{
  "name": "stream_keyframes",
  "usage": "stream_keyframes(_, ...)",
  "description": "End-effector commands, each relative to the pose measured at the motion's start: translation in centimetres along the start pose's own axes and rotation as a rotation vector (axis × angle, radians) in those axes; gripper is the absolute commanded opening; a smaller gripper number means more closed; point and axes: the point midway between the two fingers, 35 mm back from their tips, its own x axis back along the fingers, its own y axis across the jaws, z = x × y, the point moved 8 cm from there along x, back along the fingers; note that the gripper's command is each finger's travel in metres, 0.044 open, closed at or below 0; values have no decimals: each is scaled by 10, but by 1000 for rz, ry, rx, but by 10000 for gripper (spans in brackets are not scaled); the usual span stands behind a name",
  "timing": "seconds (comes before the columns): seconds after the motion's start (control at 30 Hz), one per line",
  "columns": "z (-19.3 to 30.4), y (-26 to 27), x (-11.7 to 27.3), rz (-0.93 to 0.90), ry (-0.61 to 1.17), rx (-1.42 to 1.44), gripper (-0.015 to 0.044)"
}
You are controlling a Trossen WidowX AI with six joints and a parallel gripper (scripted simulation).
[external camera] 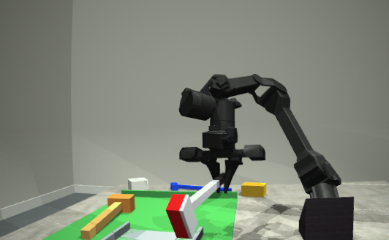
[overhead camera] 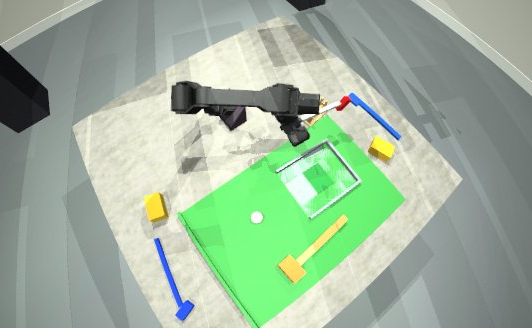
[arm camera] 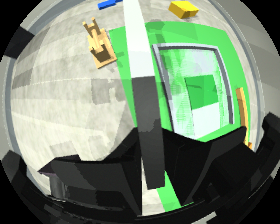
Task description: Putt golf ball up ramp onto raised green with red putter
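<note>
In the exterior view the red putter (external camera: 183,216) fills the lower middle, its red head nearest the camera and its white shaft slanting up and back to the gripper (external camera: 223,184), which is clamped on the shaft's far end. It seems raised off the green mat (external camera: 216,216). In the top view the golf ball (overhead camera: 257,217) sits lower centre, well apart.

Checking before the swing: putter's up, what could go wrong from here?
1. The gripper pinches the red putter at the far end of its shaft, so it may pivot in the jaws.
2. The golf ball lies far across the mat.
3. The orange mallet could snag a wide swing.
</note>
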Motion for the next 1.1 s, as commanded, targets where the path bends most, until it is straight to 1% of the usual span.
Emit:
stream_keyframes(0.0, 24, -9, 11, 19, 3, -122, 0)
stream_keyframes(0.53, 122, -26, 44, 94, 30, -584, 0)
stream_keyframes(1.07, 216, -8, 67, 170, 53, -1016, 0)
